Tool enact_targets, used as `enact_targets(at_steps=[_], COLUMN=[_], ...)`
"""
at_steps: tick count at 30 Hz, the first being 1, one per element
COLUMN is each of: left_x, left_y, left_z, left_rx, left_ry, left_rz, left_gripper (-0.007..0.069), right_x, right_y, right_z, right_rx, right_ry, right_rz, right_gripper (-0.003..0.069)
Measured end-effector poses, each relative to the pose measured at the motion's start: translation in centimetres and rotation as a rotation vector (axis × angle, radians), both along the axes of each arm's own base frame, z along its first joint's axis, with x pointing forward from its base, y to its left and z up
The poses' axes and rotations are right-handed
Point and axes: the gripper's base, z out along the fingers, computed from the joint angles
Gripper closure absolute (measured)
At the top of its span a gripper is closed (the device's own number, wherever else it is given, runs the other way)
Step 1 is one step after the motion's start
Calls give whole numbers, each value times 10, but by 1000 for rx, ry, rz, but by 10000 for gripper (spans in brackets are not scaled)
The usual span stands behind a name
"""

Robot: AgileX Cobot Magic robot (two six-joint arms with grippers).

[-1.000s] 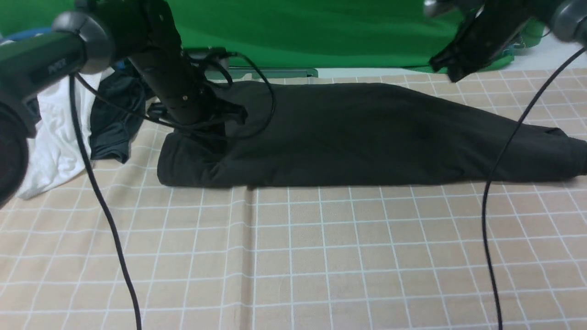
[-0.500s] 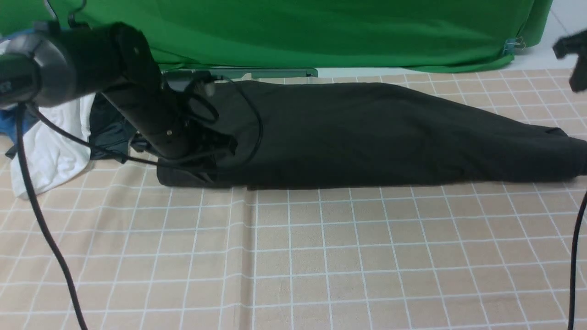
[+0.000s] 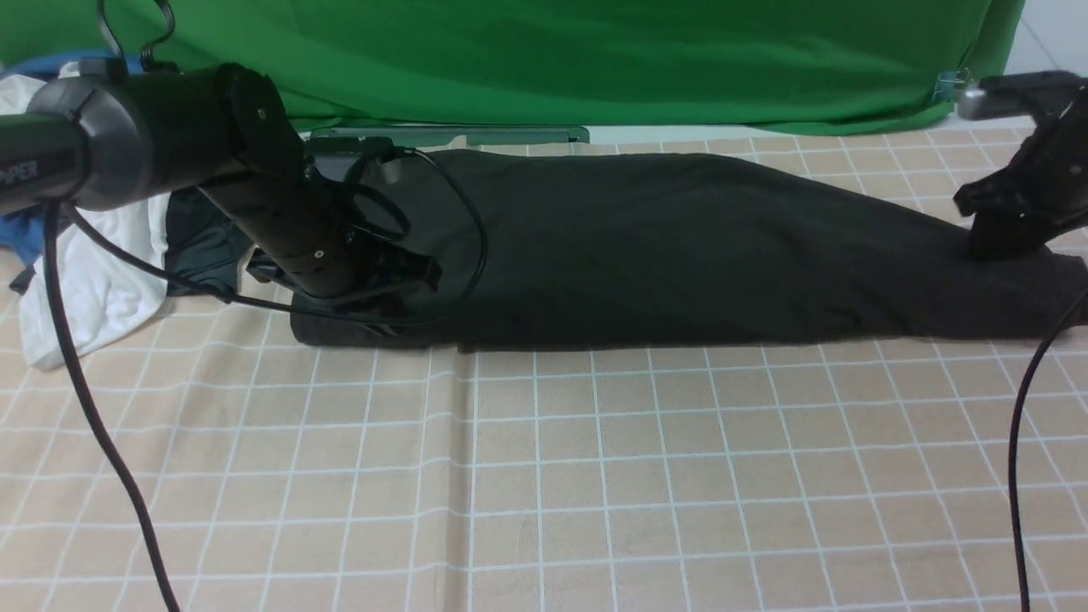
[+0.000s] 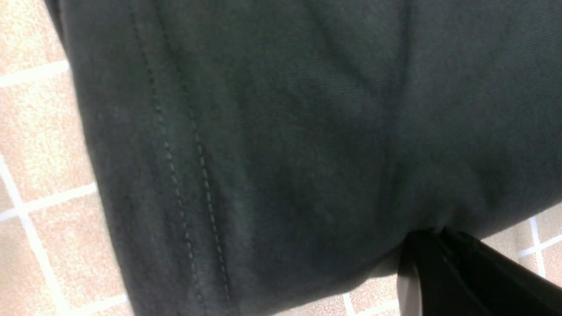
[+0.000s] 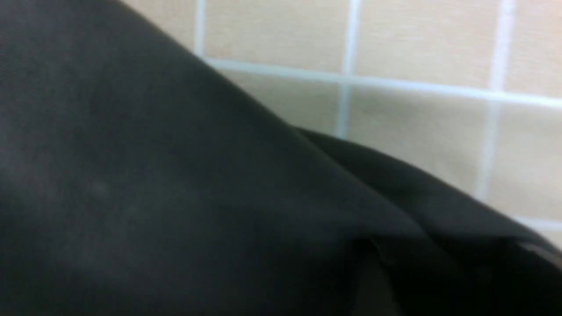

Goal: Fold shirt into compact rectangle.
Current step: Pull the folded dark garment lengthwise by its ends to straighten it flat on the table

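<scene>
Two black leads hang over the nearest part of the checked beige tablecloth (image 3: 595, 476): the left cable (image 3: 93, 425) and the right cable (image 3: 1016, 442). Beyond the bare squares we see the shirt (image 3: 680, 255), a long black band lying flat across the cloth, from left of the middle almost to the right edge.

Our left gripper (image 3: 382, 297) is down at the shirt's left end. In the left wrist view one dark finger (image 4: 465, 272) touches the edge of the fabric beside a double-stitched hem. That gripper is together.

Our right gripper (image 3: 990, 242) sits on the shirt's right end. Its wrist view shows only blurred black cloth over the squares, but the gripper is partly open.

Further back on the left, a dark grey garment (image 3: 200, 251) lies just beside the shirt, with a white garment (image 3: 93, 280) next to it. A green backdrop (image 3: 595, 59) closes the far side.
</scene>
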Motion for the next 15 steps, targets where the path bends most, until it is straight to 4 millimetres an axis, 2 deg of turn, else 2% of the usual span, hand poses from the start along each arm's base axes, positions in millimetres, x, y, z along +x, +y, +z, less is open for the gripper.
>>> enact_targets(at_steps=[2,5,8,12,15], left_x=[0,1,1,1,1], left_y=[0,0,0,0,0], left_z=[0,0,0,0,0], left_rx=[0,1,1,1,2], left_ry=[-3,-9,-11,-11,-11], left_rz=[1,1,2,2,2], left_gripper=[606,606,606,606,606], right_x=[1,2,2,0,-3], right_y=[2,2,2,-1,-4], right_z=[-6,-7,-6,7,26], right_rx=[1,3,-4,-40,-85], right_ry=[6,2,-4,-17,-53], right_rz=[6,10,18,31,33], right_gripper=[259,402,580,606,606])
